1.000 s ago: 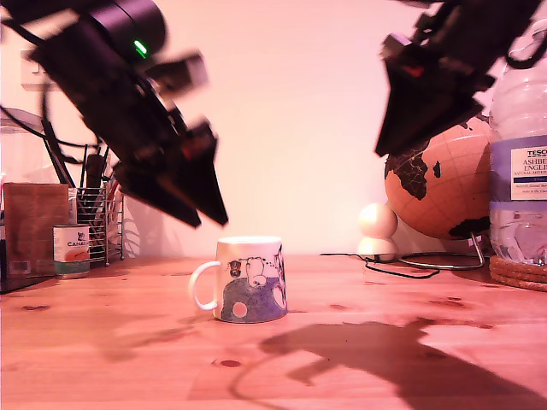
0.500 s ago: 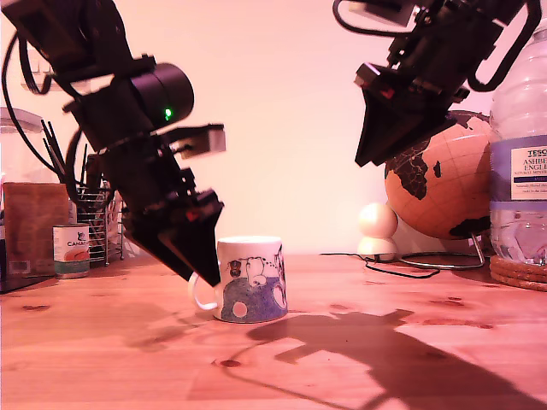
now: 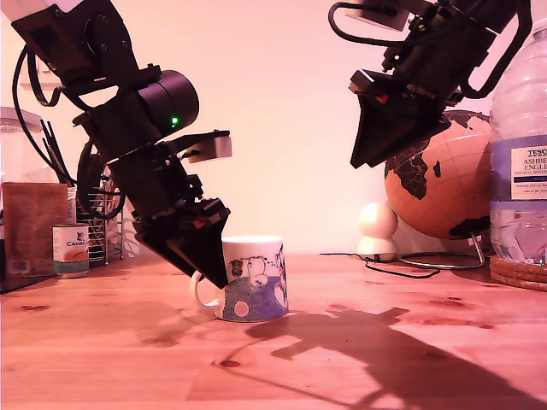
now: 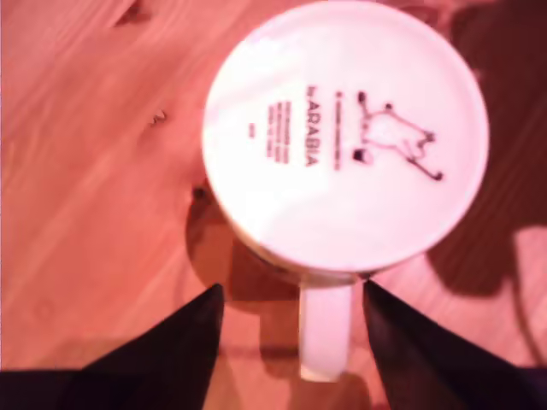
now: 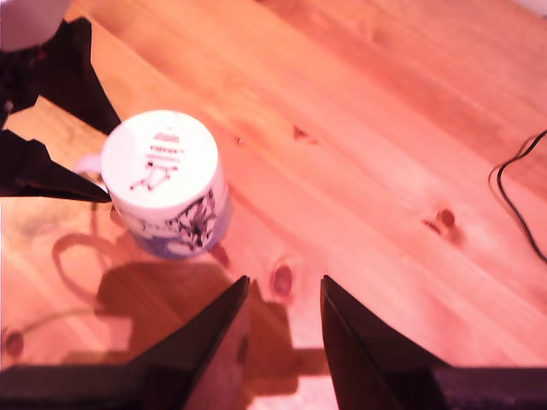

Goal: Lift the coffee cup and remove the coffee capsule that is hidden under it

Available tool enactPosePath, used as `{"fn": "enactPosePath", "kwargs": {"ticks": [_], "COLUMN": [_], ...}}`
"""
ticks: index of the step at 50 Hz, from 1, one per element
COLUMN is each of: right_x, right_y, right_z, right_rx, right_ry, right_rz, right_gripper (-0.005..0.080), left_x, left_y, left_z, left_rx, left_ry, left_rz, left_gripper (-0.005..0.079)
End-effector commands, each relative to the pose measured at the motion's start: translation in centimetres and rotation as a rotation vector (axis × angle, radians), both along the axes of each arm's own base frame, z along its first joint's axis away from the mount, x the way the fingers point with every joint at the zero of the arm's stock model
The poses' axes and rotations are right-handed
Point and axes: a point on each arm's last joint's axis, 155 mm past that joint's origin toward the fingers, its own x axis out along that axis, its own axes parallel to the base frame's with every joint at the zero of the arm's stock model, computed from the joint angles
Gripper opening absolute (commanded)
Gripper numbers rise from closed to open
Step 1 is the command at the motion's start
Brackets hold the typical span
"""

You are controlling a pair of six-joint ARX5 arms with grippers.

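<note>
Upside down on the desk (image 3: 102, 359), coffee cup (image 3: 252, 278) with handle between the spread fingers of my first hand (image 4: 291, 290), my second hand (image 5: 284, 280) also open, high and well apart, globe (image 3: 444, 188) farther back.

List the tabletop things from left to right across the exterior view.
tin can → mug → white two-ball object → globe → bottle
</note>
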Motion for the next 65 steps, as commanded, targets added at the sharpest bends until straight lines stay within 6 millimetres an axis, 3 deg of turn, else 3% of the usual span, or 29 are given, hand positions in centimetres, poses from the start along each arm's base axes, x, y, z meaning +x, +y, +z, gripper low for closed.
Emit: {"fn": "enactPosePath", "kwargs": {"ticks": [1,8,15,22,34,51,65], "right_x": [0.3,0.4,0.5,0.6,0.6,0.6,0.6], "right_y": [0.6,0.6,0.6,0.7,0.7,0.7,0.7], "right_z": [0.4,0.5,0.7,0.9,0.8,0.8,0.9], "right_rx": [0.006,0.009,0.011,0.016,0.016,0.016,0.016], "right_ry": [-0.015,-0.02,-0.026,-0.036,-0.034,-0.035,-0.035], "right_rz": [0.011,0.01,0.01,0.01,0.01,0.01,0.01], "right_gripper": [0.0235,0.0235,0.0235,0.0235,0.0235,0.0235,0.0235], "left_x": [0.5,0.8,0.3,0.0,0.5,2.1,1.2], "left_y": [-0.2,-0.4,-0.8,-0.7,-1.1,-2.5,-2.3], "left_z": [-0.6,-1.2,-1.3,-1.4,-0.5,3.8,3.6], "left_rx": [0.013,0.031,0.051,0.066,0.057,0.023,0.029], "left_ry": [0.006,0.029,0.03,0.033,0.016,-0.03,0.011], "left_rz": [-0.015,-0.024,-0.072,-0.098,-0.107,-0.116,-0.125], "left_gripper": [0.0446,0.0376,0.0146,-0.0029,-0.0021,-0.0021,-0.0021]}}
